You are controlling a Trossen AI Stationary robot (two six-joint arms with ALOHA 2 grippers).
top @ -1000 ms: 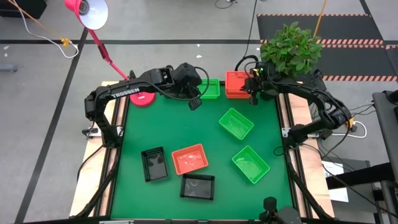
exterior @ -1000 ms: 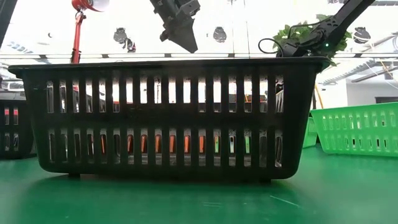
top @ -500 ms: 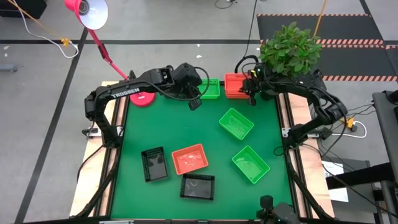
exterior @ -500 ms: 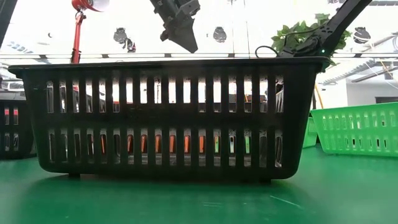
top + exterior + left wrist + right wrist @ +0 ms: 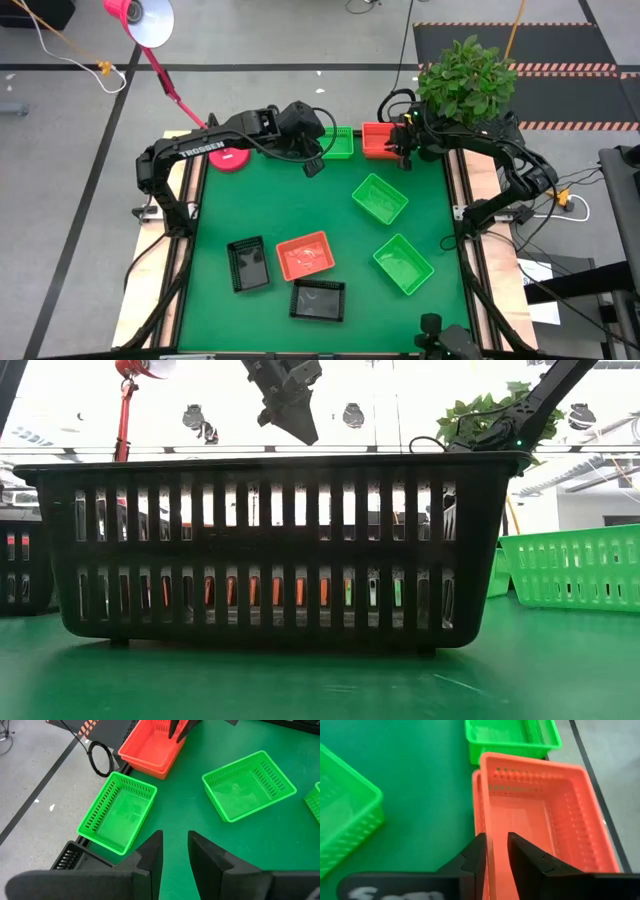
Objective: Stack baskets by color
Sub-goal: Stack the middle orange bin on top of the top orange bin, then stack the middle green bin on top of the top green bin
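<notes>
We can't see much behind the black mesh basket [image 5: 270, 550]; right gripper [image 5: 494, 851] fingers slightly apart astride the nested orange-red baskets' [image 5: 545, 820] slotted wall.

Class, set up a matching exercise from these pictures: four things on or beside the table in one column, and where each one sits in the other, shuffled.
Things:
1. right gripper
2. left gripper
3. potted plant
4. pink lamp base

Places:
A. off the mat's far right corner
B. on the mat, in its far left corner
C. at the wall of the orange-red basket stack
D. above bare mat, near the far green basket

Pairs: 1-C, 2-D, 3-A, 4-B
</notes>
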